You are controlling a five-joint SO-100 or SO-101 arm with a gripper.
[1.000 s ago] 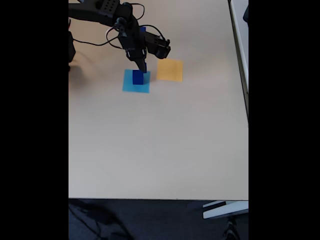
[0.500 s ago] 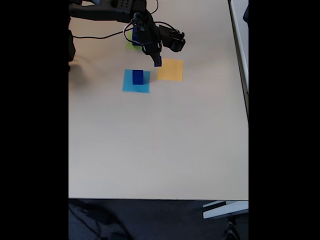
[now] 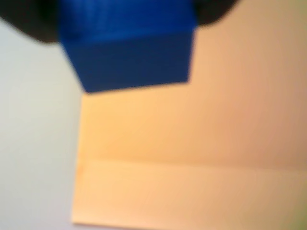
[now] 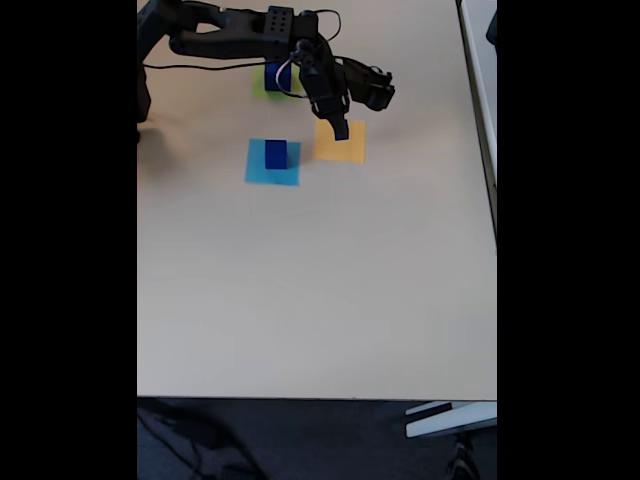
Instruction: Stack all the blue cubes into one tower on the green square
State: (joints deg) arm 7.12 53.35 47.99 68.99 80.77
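In the fixed view, going left to right, a blue cube (image 4: 276, 154) stands on the light-blue square (image 4: 259, 172), apart from everything else. Up and just to the right of it, another blue cube (image 4: 277, 77) sits on the green square (image 4: 261, 88), partly hidden behind the arm (image 4: 240, 38). Further right, the tool (image 4: 341, 129) hangs over the orange square (image 4: 342, 146).

A second ago the tool was down at the cube on the light-blue square. It has since swung right across the bench (image 4: 320, 290) and now sits above the orange patch, while that cube stayed where it was.

The wrist view shows a small blue cube (image 3: 132, 45) clenched in the tool, filling the top of the picture with the orange square (image 3: 192, 163) beneath it.

So the tool seems to have lifted a small cube off the one on the light-blue square. It is carrying this away from the green square, which suggests it will be parked on the orange patch so the bigger cube can go onto the tower first.
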